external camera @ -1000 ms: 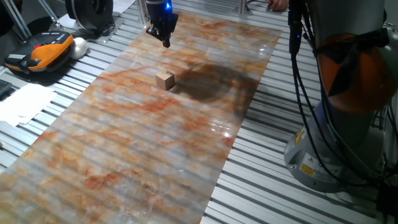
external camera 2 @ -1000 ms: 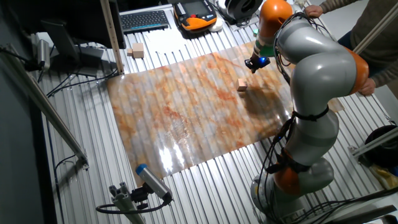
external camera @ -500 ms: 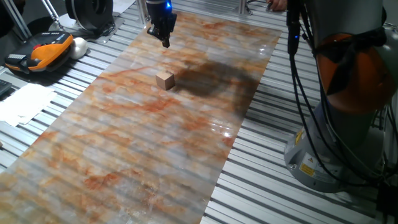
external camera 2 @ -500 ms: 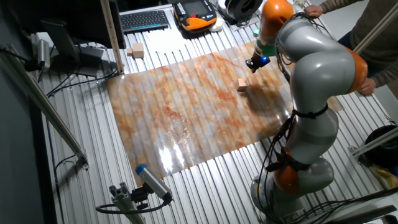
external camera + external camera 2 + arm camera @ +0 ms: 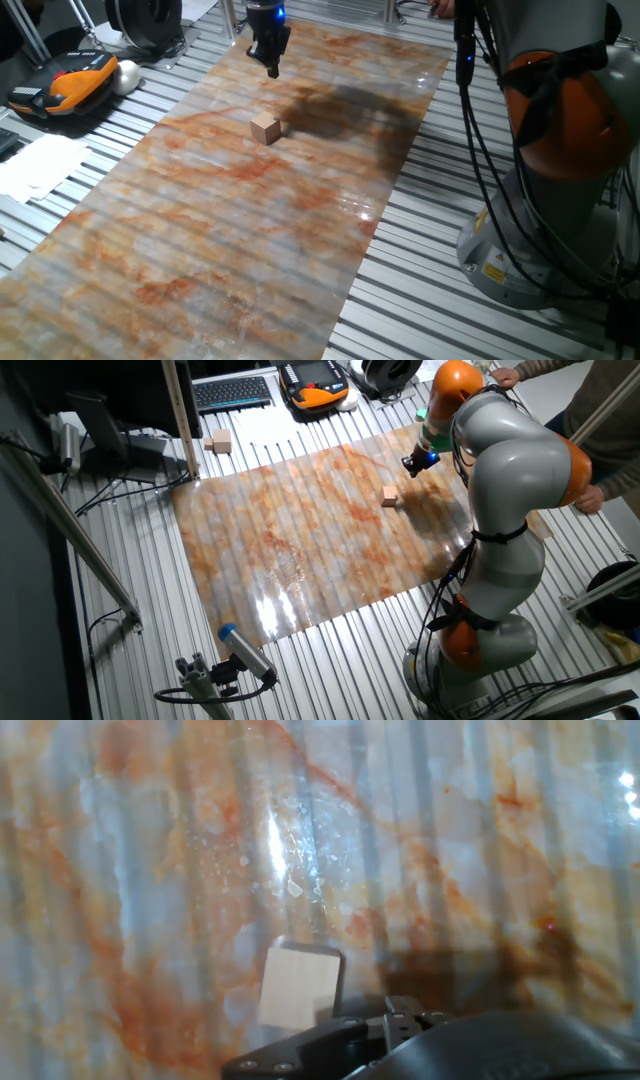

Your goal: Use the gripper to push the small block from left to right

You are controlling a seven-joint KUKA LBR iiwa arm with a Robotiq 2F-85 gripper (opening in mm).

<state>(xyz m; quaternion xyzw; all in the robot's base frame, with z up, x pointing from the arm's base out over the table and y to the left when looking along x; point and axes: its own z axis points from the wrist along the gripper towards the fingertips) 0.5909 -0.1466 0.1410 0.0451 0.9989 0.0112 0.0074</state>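
So the block [image 5: 265, 129] sits on the table [image 5: 200, 240], well apart from the pincer [image 5: 272, 68] hanging beyond it; fingers look pressed together.

Small block [image 5: 299, 985] on marbled sheet [image 5: 150, 870], just above dark claw [image 5: 400, 1020] at bottom edge.

Grey arm [image 5: 510, 455], orange joints, black cables, black end effector [image 5: 272, 68]
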